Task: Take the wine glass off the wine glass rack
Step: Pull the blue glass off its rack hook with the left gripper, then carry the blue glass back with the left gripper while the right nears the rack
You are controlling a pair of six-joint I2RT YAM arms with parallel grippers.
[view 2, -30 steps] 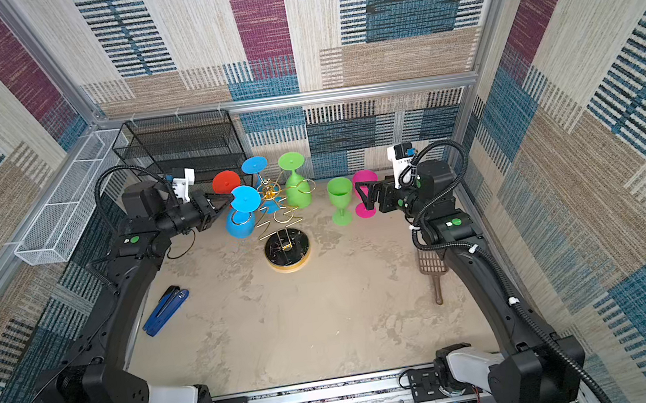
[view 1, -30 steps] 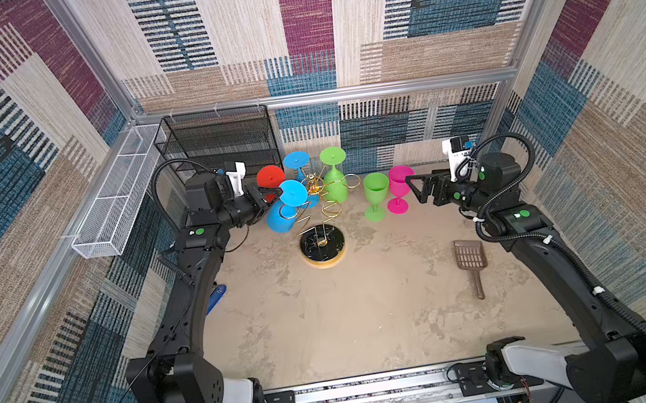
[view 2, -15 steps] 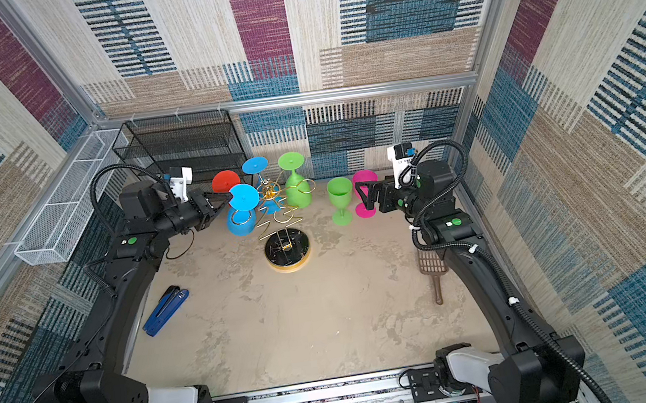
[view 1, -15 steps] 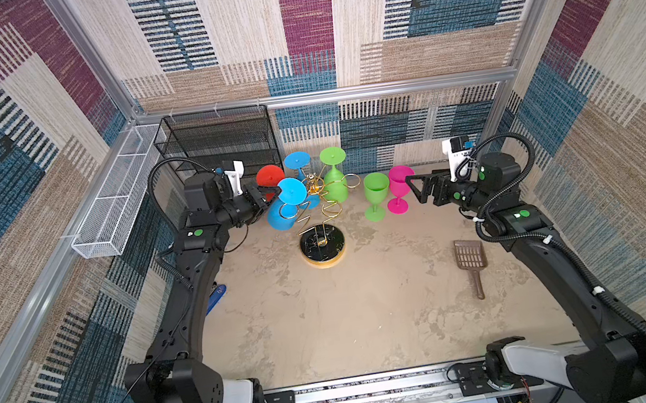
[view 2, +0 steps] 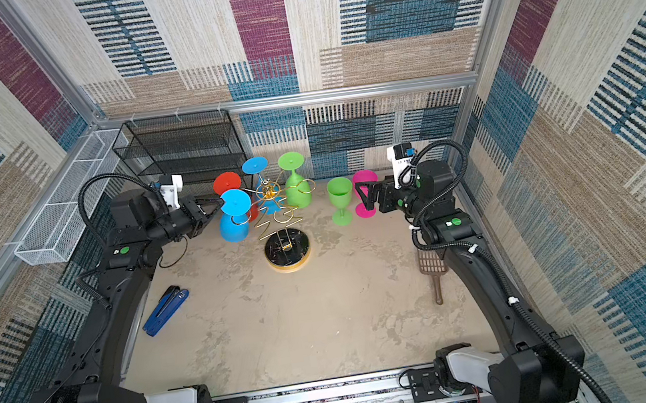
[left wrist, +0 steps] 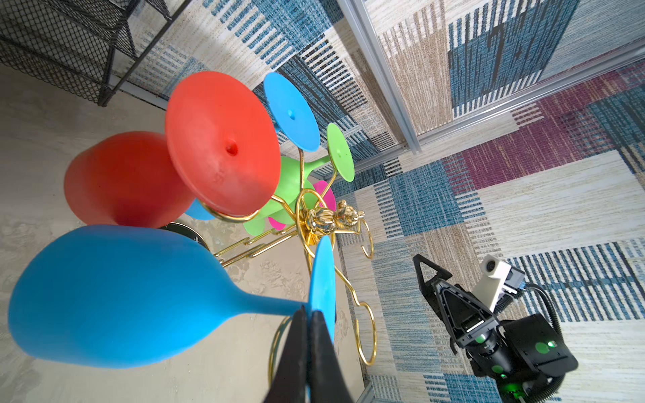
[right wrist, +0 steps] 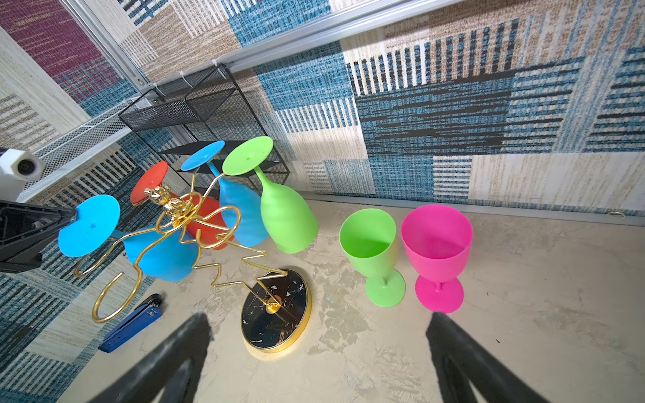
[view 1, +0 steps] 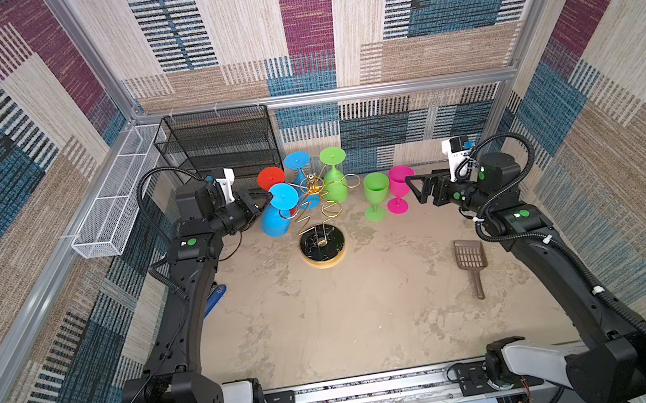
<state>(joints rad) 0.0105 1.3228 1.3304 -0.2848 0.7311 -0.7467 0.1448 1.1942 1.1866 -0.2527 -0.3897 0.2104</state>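
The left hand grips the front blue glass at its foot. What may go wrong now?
The left hand holds the front blue glass only by its thin foot; the bowl may swing or slip out.
Its stem seems to sit inside a gold loop of the wine glass rack; a sideways pull may tip the rack.
The red glass hangs close beside it and may be knocked.

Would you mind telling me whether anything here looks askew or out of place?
The front blue glass sits tilted at the rack, with the left fingers pinching the edge of its foot. Nothing looks spilled or broken.
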